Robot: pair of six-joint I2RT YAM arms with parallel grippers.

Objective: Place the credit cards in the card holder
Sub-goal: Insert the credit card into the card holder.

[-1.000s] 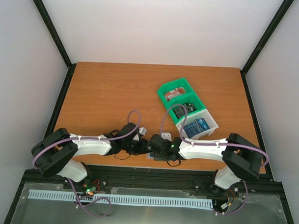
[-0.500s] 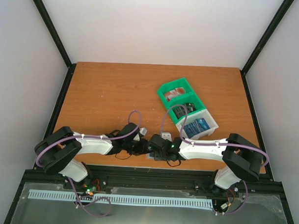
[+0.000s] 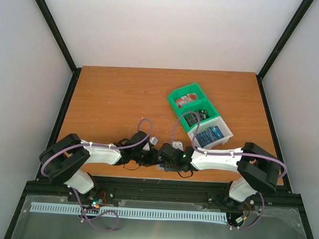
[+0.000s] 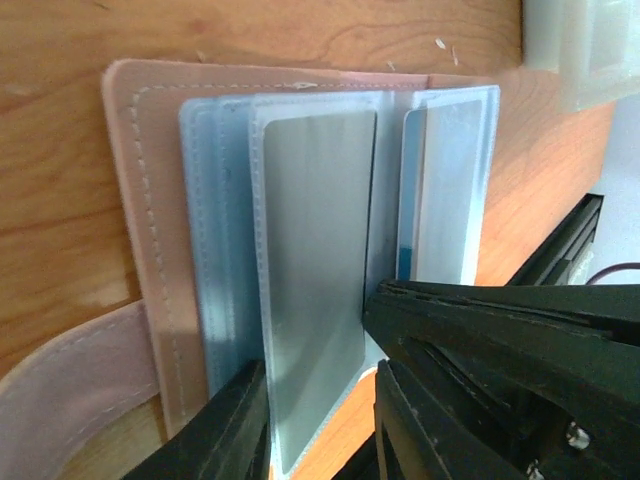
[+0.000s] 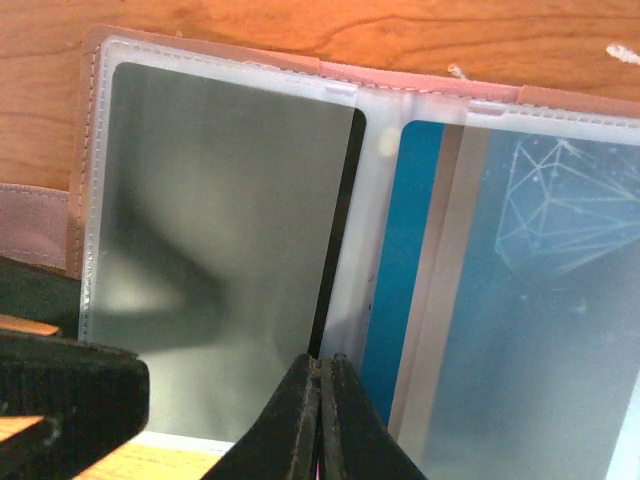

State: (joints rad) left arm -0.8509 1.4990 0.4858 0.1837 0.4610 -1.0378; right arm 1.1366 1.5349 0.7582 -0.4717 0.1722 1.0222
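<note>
Two credit cards are seated in the card holder (image 4: 130,200), which lies open at the near edge of the table (image 3: 113,102), under both wrists. As the wrist cameras show it, a grey card (image 4: 318,280) fills the sleeve left of the holder's fold and a blue card (image 5: 500,300) the sleeve right of it. Both sit square in their clear pockets. Left gripper (image 4: 320,425): jaws part-way apart, one finger at each side of the grey card's sleeve at the holder's near edge. That sleeve lies flat and unbuckled between them, so it is judged steadied rather than clamped. Right gripper (image 5: 322,400): jaws fully together, nothing seen between them, tips at the fold between the two filled sleeves. Beyond the holder and to its right, well apart from it, stands the green-and-white tray (image 3: 172,101), holding a red stack (image 3: 187,101), a dark stack (image 3: 200,116) and a blue stack (image 3: 209,136), one per compartment. Assessment: task under way, not complete. Neither gripper carries a card. Outstanding: fetch further cards from the tray and slide them into free sleeves. More sleeves lie layered at the holder's left side; their contents cannot be made out.
</note>
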